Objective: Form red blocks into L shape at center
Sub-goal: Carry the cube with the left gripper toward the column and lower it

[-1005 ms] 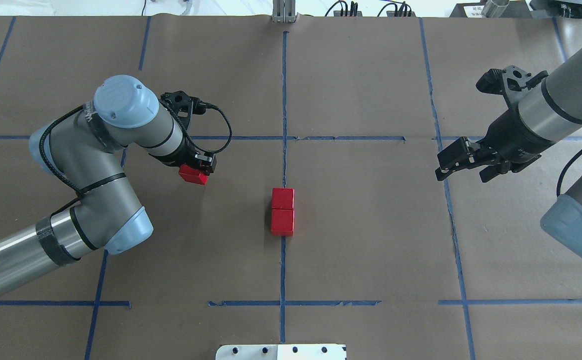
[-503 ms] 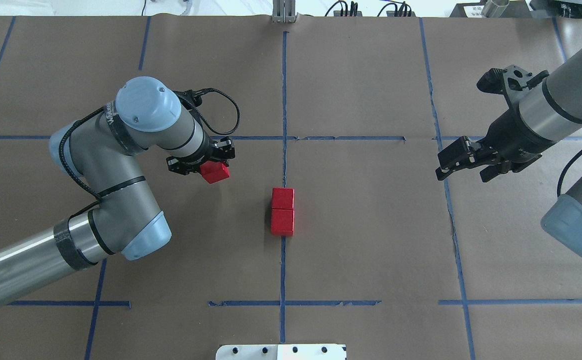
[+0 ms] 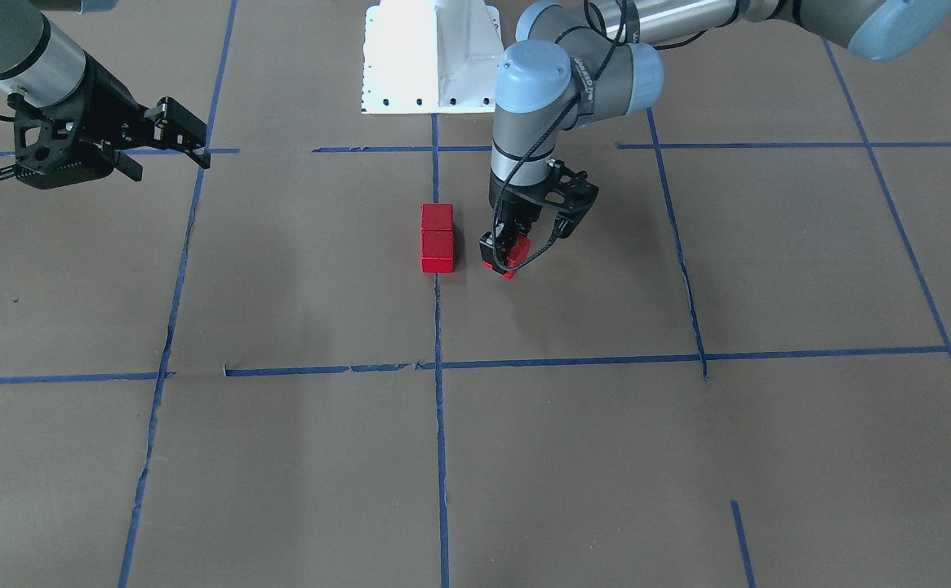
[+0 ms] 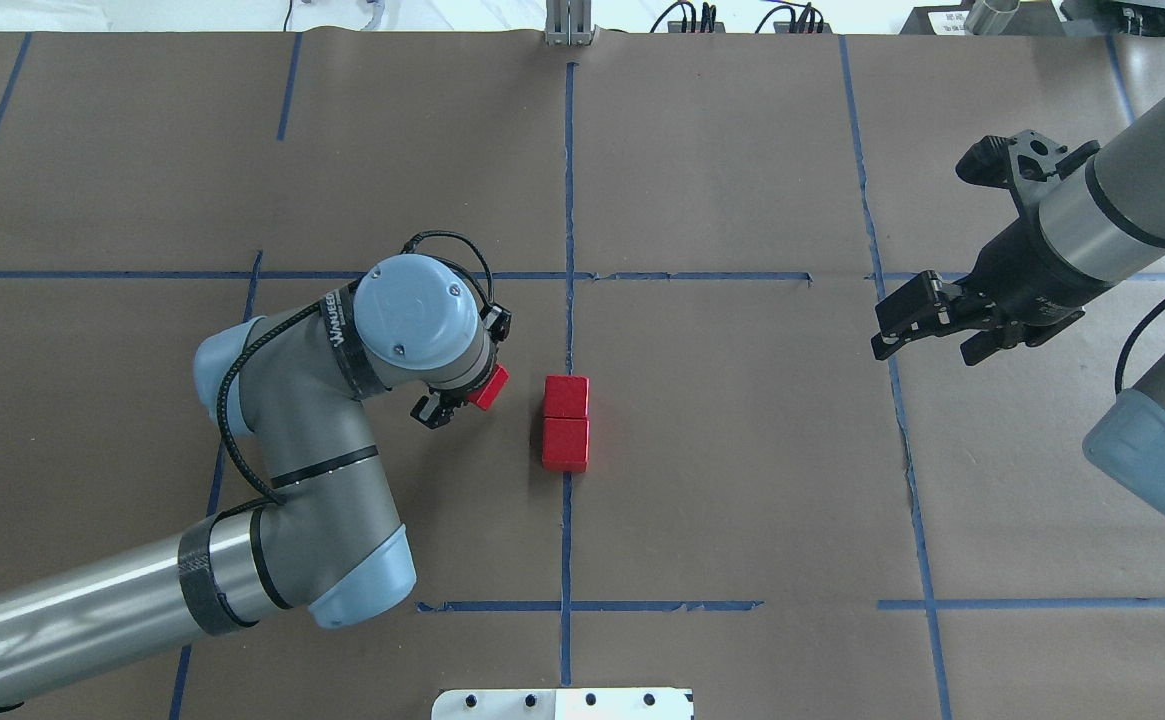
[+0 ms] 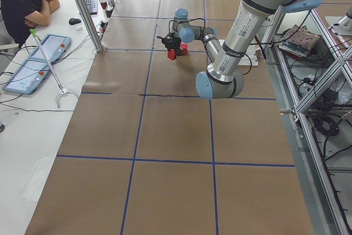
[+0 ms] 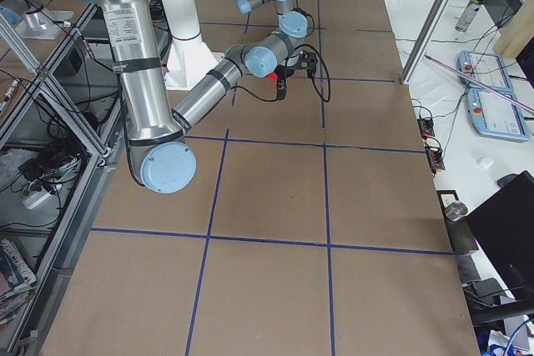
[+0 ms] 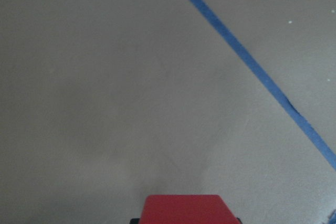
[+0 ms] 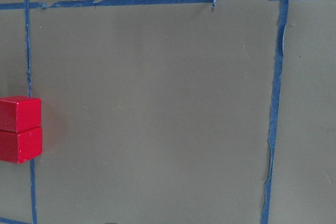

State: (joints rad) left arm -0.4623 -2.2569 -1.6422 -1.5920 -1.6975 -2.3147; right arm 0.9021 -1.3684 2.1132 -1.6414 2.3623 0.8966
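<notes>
Clenching the third red block (image 4: 490, 386), the left gripper (image 3: 504, 260) hangs just beside the two joined blocks (image 4: 566, 423) on the center line (image 4: 567, 520), so only the L's foot remains; the right gripper (image 4: 884, 336) sits spread, far off.

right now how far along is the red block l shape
Done: two red blocks touch in a row on the middle blue tape line. In hand: the left gripper is shut on the third red block, beside the pair with a gap. Left: set it against an end block's side to form the L, then release. The right gripper is open, far off.
</notes>
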